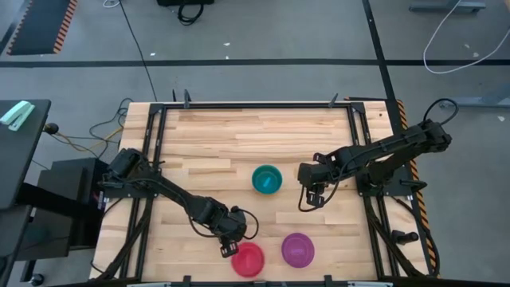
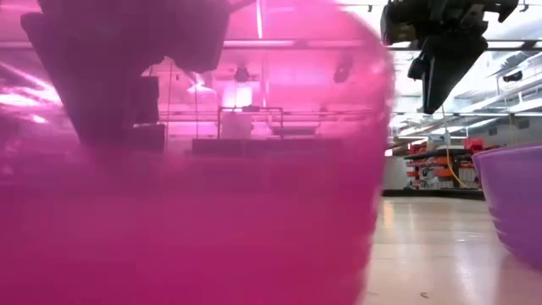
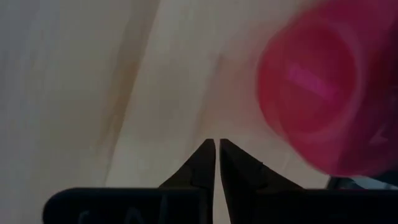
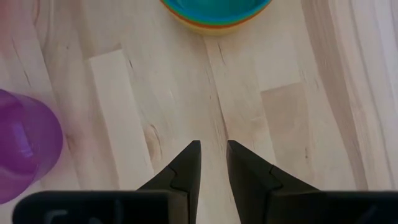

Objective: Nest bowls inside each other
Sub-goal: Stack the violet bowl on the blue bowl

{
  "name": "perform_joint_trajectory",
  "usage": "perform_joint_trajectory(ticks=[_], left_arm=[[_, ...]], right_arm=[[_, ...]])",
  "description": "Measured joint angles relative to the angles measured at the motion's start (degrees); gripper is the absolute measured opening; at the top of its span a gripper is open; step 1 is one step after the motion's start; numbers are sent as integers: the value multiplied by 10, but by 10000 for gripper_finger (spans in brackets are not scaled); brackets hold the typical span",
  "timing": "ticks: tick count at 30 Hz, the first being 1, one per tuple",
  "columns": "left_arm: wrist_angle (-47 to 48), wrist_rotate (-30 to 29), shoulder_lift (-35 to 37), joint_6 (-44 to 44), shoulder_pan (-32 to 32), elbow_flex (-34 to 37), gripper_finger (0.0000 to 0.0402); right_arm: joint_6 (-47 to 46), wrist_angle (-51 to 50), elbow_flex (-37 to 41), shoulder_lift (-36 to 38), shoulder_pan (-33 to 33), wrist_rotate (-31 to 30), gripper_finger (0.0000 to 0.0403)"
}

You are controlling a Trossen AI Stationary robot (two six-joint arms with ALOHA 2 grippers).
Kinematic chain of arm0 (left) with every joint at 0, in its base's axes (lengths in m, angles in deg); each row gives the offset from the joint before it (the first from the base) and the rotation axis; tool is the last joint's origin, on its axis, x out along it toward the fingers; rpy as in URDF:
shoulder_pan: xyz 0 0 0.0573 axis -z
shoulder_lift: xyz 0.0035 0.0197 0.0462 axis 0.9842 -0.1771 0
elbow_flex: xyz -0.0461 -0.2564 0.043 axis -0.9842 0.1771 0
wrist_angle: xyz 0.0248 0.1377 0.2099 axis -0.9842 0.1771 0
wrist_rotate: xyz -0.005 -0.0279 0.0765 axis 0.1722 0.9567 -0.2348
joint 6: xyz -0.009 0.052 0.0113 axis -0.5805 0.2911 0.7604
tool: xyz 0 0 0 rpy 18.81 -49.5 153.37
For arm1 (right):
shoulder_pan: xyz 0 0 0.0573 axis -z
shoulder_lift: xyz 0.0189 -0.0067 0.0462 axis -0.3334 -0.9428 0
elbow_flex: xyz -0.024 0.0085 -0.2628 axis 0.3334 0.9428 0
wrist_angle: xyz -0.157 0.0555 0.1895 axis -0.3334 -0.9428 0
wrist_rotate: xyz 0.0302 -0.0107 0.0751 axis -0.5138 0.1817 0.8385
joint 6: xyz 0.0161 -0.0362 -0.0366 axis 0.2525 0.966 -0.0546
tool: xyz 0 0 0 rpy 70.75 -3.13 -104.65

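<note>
At the table's near edge sits the pink-red bowl (image 1: 248,259), upright on the wood. The left gripper (image 1: 229,248) hangs just beside its rim, fingers nearly together with only a thin slit between them and nothing in them. Just to the right, a little apart, stands the purple bowl (image 1: 297,249). Farther in, near the table's middle, a nested stack of bowls (image 1: 266,179) shows teal on top with yellow and orange rims beneath. The right gripper (image 1: 312,199) hovers beside that stack, its fingers slightly parted and empty.
</note>
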Motion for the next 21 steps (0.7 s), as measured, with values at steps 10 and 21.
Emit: perform_joint_trajectory(ticks=[10, 21], left_arm=[[-24, 4, 0, 33, 7, -35, 30], [82, -44, 1, 47, -7, -53, 20]], right_arm=[[10, 54, 0, 0, -15, 37, 85], [-63, 86, 1, -6, -109, 73, 85]])
